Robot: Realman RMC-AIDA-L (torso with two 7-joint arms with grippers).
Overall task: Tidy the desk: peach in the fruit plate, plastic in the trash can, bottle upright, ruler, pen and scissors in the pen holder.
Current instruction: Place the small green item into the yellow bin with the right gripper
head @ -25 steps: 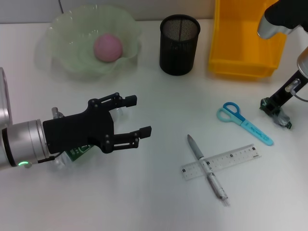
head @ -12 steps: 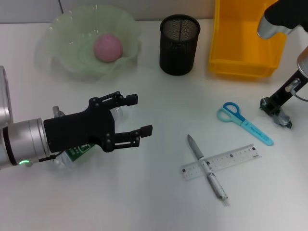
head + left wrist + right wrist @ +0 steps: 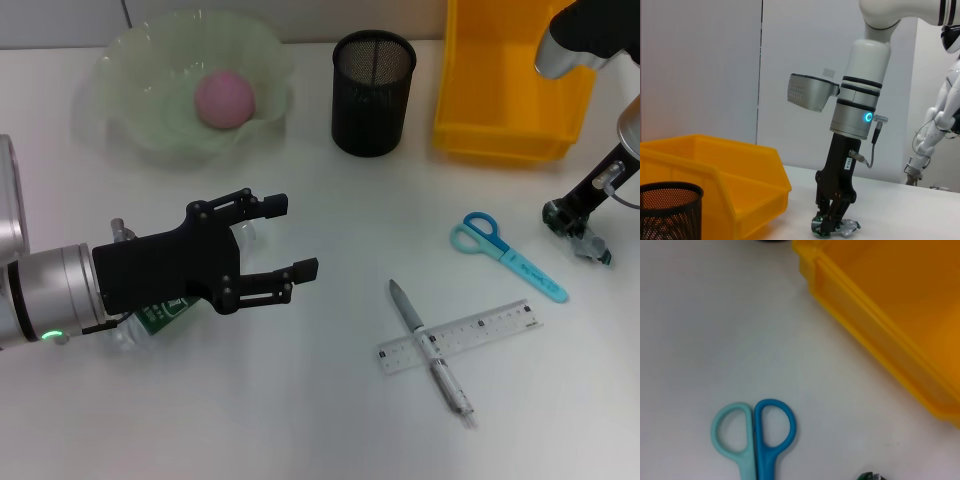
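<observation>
Two arms at work over a plain white desk (image 3: 330, 420), with a pale wall panel behind in the left wrist view. Against the back edge: a translucent green wavy-rimmed fruit plate (image 3: 130, 130) holding a round pink peach (image 3: 224, 98), a black mesh cylindrical pen holder (image 3: 373, 91), and a yellow plastic bin (image 3: 505, 130) serving as the trash can.

Printed marks along the clear plastic ruler (image 3: 460, 337), too small to read. Small white label on the right arm's black wrist link in the left wrist view, not legible. Green label on the clear plastic bottle (image 3: 160, 315), text not readable.

Left gripper (image 3: 290, 238) near the desk's left side, black fingers spread wide and holding nothing. Bottle lying on its side directly under that gripper's body, mostly hidden, fingers reaching past it toward the desk's middle.

Right gripper (image 3: 578, 235) at the desk's right edge, tips down on a crumpled green-and-clear piece of plastic (image 3: 836, 227), fingers pinched on it. Blue and teal scissors (image 3: 505, 254) just beside it, toward the centre. Grey pen (image 3: 430, 348) lying across the ruler, touching it, well apart from both grippers.
</observation>
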